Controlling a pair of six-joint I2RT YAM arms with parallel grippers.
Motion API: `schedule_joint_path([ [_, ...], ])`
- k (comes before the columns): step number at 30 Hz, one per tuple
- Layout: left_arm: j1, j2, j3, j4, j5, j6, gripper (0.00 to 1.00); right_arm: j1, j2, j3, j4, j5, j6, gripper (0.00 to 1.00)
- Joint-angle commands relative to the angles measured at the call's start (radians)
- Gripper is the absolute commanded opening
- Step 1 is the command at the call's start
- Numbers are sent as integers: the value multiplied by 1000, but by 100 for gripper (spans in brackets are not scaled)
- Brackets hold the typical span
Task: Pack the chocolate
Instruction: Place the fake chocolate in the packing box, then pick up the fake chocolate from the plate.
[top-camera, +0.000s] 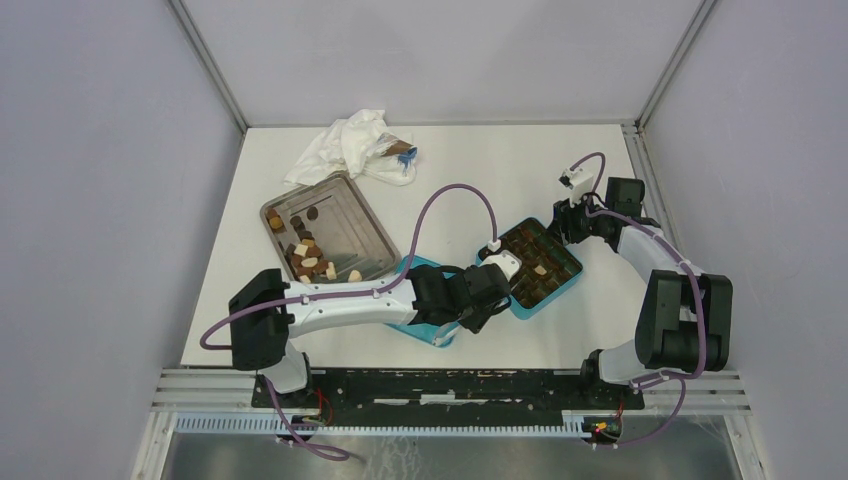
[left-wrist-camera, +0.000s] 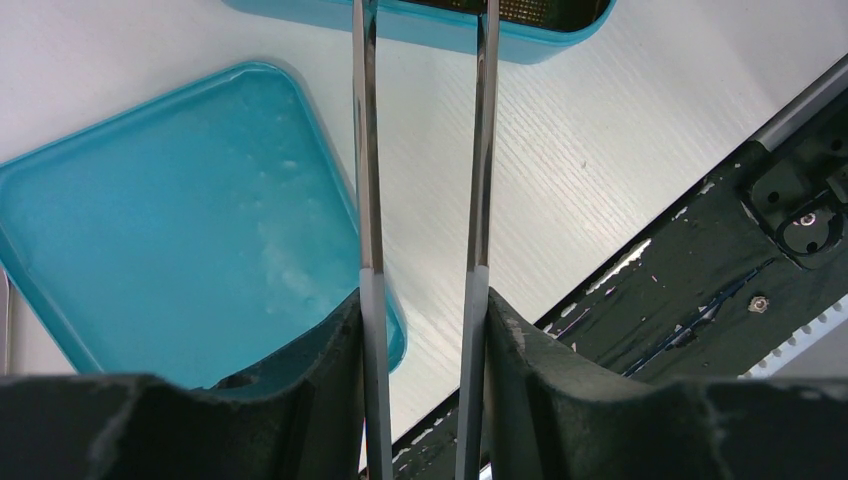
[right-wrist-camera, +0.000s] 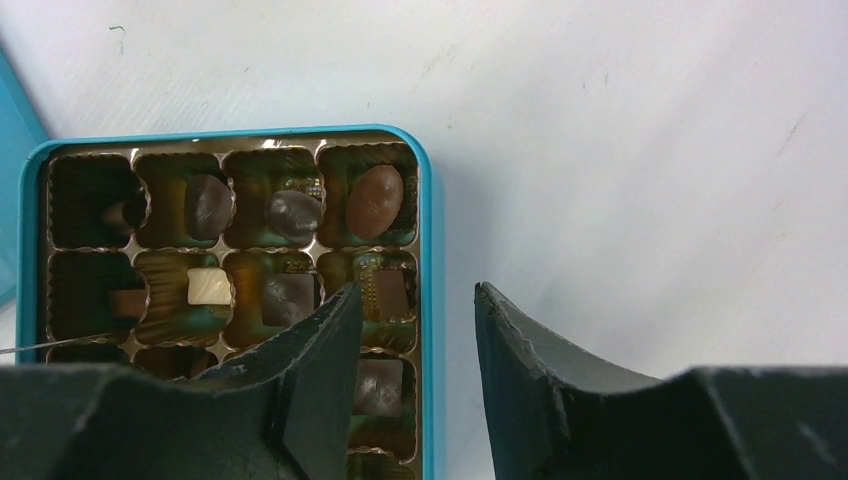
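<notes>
We are seeing chocolate (right-wrist-camera: 375, 200) sitting in the cells of the box (right-wrist-camera: 427, 250), one piece to a cell: dark, mid-brown and one cream-white. Some cells are standing empty. These pieces are lying just ahead of the right gripper (right-wrist-camera: 418, 290), on the side facing the left arm. One of its fingers (right-wrist-camera: 320, 350) is overhanging the box, covering part of a cell, and the other is hanging over the bare table (top-camera: 500, 170) just outside the rim. Its jaws are standing apart with nothing between them.

The left gripper (left-wrist-camera: 423, 300) is pressing on tweezers (left-wrist-camera: 368, 150), whose two thin blades are running straight ahead with a gap between them. They are crossing the box's near wall and leaving the wrist view, so we cannot tell whether the tips are holding a piece. The teal lid (left-wrist-camera: 180, 220) is lying flat just beside and below this gripper.

More chocolate (top-camera: 308, 258) is lying loose in a metal tray (top-camera: 345, 225), well apart from both grippers, beyond the left forearm. A crumpled white bag (top-camera: 350, 145) is lying just past the tray.
</notes>
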Motion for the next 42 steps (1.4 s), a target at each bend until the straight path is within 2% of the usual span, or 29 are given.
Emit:
schedule_joint_path([
  [1,-4,-13,44,43,-18,-49,46,-4,-30,25,1,-20,-15,51],
  [8,14,-100,-4,99,-25,-74,42,-6,-51,22,-14,-44,-53,52],
  [12,66,-161,-51,112,-17,-81,40,-9,-81,16,-20,-48,-78,53],
  [15,144,-226,-105,119,13,-72,40,-12,-107,13,-23,-47,-93,54],
  [18,268,-311,-175,120,69,-51,40,-14,-132,7,-28,-49,-110,54],
  [24,603,-472,-258,52,127,27,41,-17,-158,1,-33,-62,-123,54],
  [32,1015,-446,-288,-30,140,145,41,-17,-160,2,-45,-85,-137,54],
  [38,1135,-348,-224,-73,69,208,41,-16,-154,2,-52,-96,-141,54],
  [42,1194,-284,-202,-63,107,219,41,-17,-147,2,-57,-101,-146,54],
])
